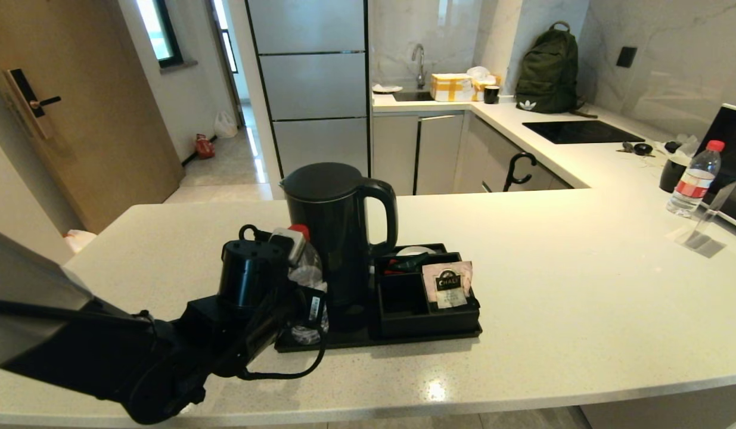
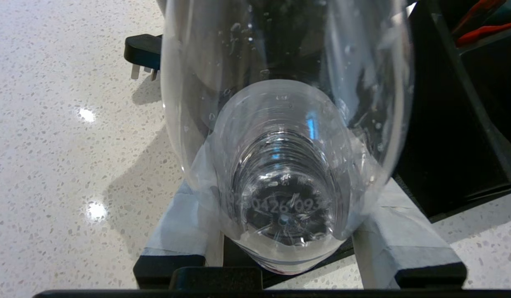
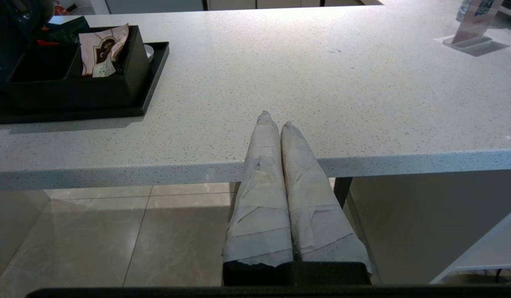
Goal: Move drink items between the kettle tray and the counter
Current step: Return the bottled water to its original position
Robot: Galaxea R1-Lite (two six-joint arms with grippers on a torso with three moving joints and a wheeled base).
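Nearest the robot, the right gripper (image 3: 276, 120) hangs parked just off the rounded front edge of the counter (image 1: 582, 298), its taped fingers (image 3: 263, 182) pressed together with nothing between them. On the left side the left gripper (image 1: 305, 298) reaches over the counter to the near-left corner of the kettle tray (image 1: 403, 339) — its two taped fingers (image 2: 185, 219) sit on either side of the small clear water bottle (image 1: 305, 271), clamped on the lower body. The bottle fills the wrist view (image 2: 286, 165), bottom end away from the camera, red cap up, just beside the black kettle (image 1: 338, 232); whether its base touches the tray I cannot tell. Right of the kettle, the compartment box (image 1: 427, 310) holds the pinkish tea sachet (image 1: 448, 283), standing upright. Behind — a black plug (image 2: 143, 51) lies on the counter. Far right stands a second bottle (image 1: 694, 179).
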